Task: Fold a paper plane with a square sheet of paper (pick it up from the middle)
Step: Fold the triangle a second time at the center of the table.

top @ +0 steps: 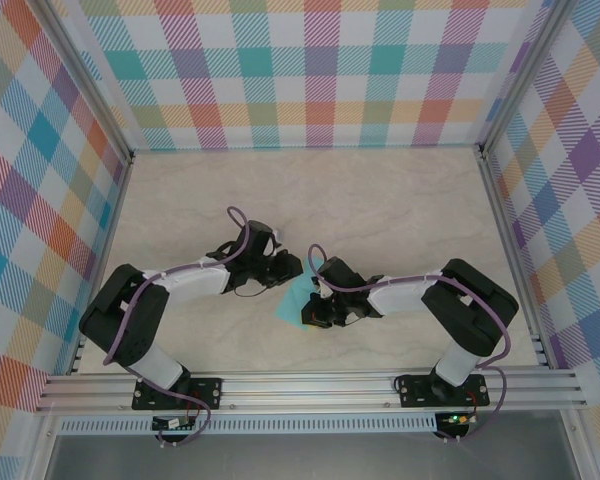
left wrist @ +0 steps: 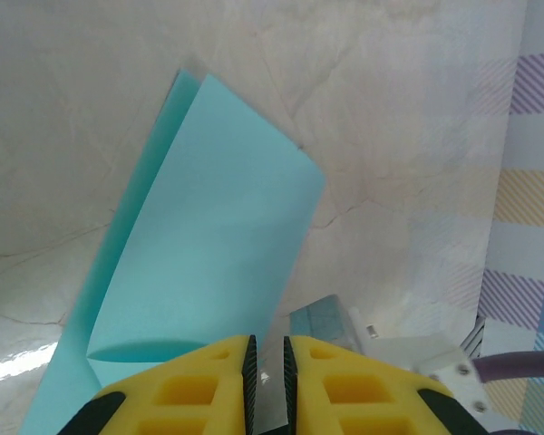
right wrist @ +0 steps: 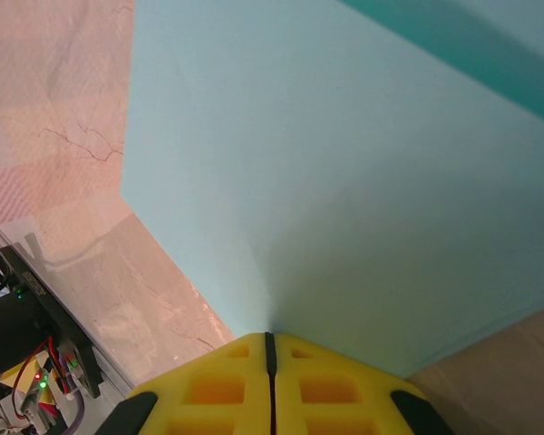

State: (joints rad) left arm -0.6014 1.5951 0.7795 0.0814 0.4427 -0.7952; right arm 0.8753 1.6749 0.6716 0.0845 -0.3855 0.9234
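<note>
Over the near middle of the worktop is the square sheet of paper, folded double. The right tool is clenched on its edge, puckering it. The left tool hovers clear of it, jaws a slit apart.

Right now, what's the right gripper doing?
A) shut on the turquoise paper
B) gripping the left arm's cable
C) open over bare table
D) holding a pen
A: in the right wrist view the right gripper is closed with no gap, and the turquoise paper fans out from its tip.
</note>
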